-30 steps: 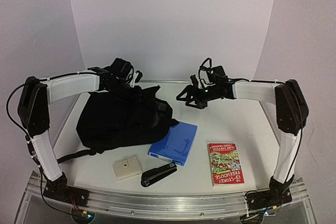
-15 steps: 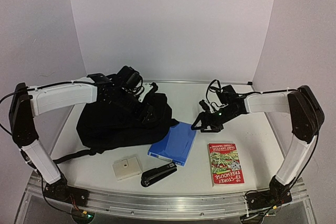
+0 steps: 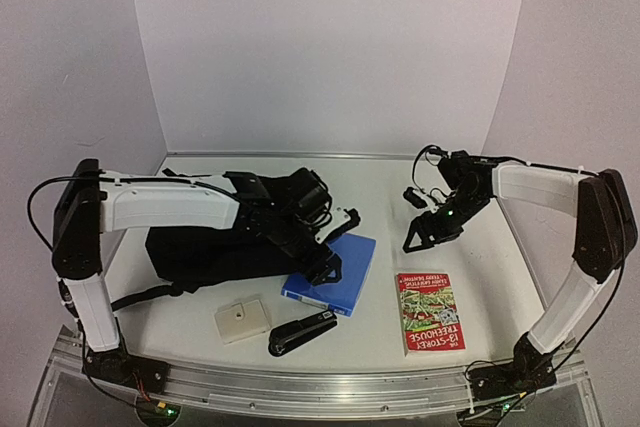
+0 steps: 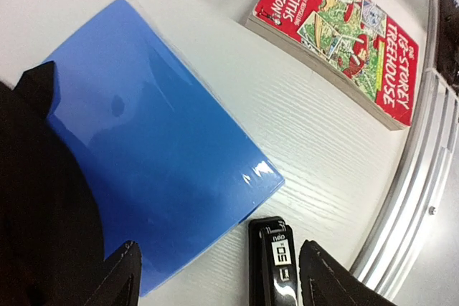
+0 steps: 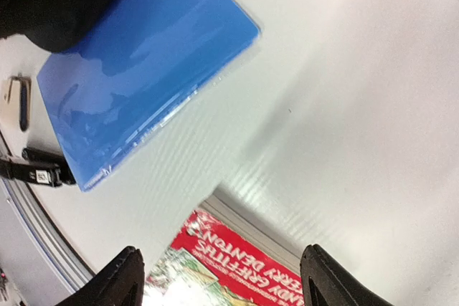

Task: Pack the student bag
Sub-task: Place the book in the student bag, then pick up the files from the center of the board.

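Observation:
The student bag is a large black soft backpack lying at the left of the table, with a strap trailing toward the near edge. My left arm reaches across it. My left gripper hangs open over the near corner of a blue folder. In the left wrist view the left gripper has the folder and the end of a black stapler below its spread fingers, and the bag fills the left edge. My right gripper stands open above the far edge of a red book, holding nothing.
A small beige box and the stapler lie near the front edge. The right wrist view shows the right gripper over the red book, with the folder beyond. A metal rail runs along the table's near edge.
My left gripper has let go at the bag's top, opened, and swung right and nearer to the blue folder. My right gripper has come down and nearer, toward the red book.

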Robot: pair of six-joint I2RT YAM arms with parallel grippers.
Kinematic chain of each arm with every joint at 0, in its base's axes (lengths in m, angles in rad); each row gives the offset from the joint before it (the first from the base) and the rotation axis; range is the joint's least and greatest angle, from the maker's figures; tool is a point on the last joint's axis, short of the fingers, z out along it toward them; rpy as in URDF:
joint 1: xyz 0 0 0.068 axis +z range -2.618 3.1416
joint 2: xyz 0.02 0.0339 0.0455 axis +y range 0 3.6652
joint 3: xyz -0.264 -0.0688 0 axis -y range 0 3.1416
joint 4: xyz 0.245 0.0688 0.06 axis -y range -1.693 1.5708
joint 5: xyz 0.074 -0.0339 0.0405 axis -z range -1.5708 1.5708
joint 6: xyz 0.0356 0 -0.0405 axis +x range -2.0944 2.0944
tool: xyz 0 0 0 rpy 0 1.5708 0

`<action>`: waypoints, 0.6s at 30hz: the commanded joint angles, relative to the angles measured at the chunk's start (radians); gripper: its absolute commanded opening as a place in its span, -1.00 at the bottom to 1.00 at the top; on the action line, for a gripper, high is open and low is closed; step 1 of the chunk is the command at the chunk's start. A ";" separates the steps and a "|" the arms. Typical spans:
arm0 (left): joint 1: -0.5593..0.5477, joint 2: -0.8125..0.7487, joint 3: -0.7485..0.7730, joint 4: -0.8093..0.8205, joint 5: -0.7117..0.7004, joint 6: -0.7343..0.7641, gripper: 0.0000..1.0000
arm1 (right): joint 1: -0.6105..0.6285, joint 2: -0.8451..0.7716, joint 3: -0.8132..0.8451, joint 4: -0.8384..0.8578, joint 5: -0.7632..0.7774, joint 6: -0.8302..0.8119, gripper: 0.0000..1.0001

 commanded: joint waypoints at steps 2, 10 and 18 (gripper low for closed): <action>-0.054 0.157 0.120 -0.029 -0.080 0.116 0.46 | -0.001 -0.039 0.010 -0.146 0.037 -0.141 0.49; -0.063 0.299 0.191 -0.085 -0.233 0.210 0.24 | -0.001 -0.012 0.022 -0.136 -0.029 -0.091 0.48; -0.047 0.299 0.141 -0.153 -0.271 0.263 0.08 | -0.002 0.020 0.029 -0.115 -0.088 -0.056 0.46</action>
